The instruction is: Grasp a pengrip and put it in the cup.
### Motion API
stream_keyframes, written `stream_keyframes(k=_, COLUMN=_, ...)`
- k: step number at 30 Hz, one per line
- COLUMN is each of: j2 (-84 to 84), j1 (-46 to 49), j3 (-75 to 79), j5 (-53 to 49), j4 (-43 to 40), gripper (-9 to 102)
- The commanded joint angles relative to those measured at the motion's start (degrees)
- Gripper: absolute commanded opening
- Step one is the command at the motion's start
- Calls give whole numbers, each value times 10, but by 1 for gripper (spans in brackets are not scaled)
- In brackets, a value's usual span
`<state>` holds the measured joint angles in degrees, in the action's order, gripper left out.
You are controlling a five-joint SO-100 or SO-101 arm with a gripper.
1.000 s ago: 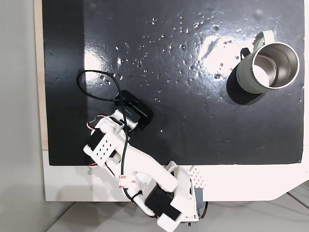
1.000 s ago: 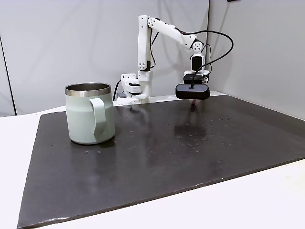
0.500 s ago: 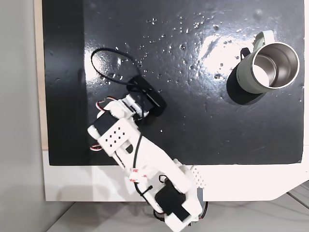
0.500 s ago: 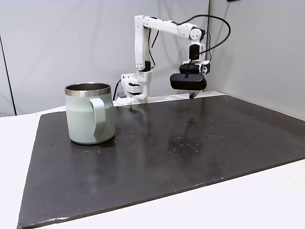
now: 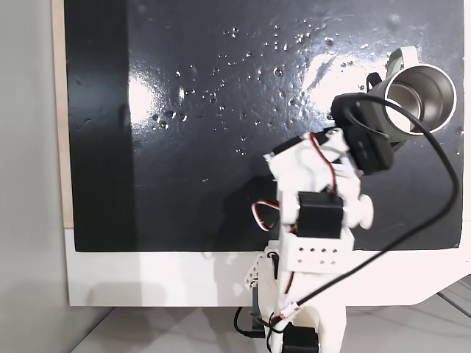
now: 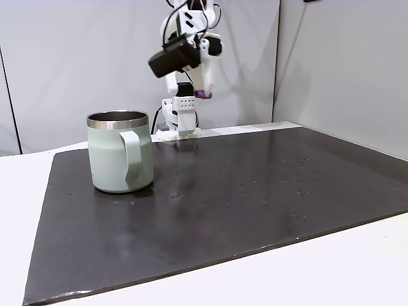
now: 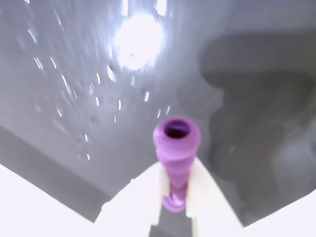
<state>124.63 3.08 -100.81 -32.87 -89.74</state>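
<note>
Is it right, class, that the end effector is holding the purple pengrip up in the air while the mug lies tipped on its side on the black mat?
Not quite. The mug stands upright on the black mat, open mouth up, as a fixed view from the side shows. The rest holds: the end effector grips the purple pengrip in the wrist view, raised well above the mat.

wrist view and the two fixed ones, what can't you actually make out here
- Wrist view: motion blur smears the mat; the pengrip shows clamped in the gripper, its ribs unreadable.
- Top-down fixed view: the arm's black camera covers the cup on one side, and the pengrip lies hidden beneath it.
- Side fixed view: the pengrip is a tiny purple speck; the grip itself can't be judged.
</note>
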Motion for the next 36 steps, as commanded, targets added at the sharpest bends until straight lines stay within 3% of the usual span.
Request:
stream_keyframes(k=1, j2=18, j1=93, j3=54, j5=-68, j4=0, gripper=0)
stream_keyframes(k=6, j2=-38, j1=192, j3=105, j5=-118, j4=58, gripper=0)
stream_keyframes(k=13, j2=-188, j1=256, j3=229, j5=-138, j4=91, gripper=0)
stream_keyframes(k=24, j2=-345, j1=279, j3=393, j5=-139, j4=141, gripper=0)
stream_keyframes(k=30, j2=-356, j1=275, j3=397, j5=-136, j4=143, gripper=1)
stream_keyframes(k=32, j2=-356, j1=275, j3=397, j5=-124, j4=143, gripper=5)
stream_keyframes(k=36, j2=-356, j1=275, j3=399, j5=-119, j4=130, gripper=31)
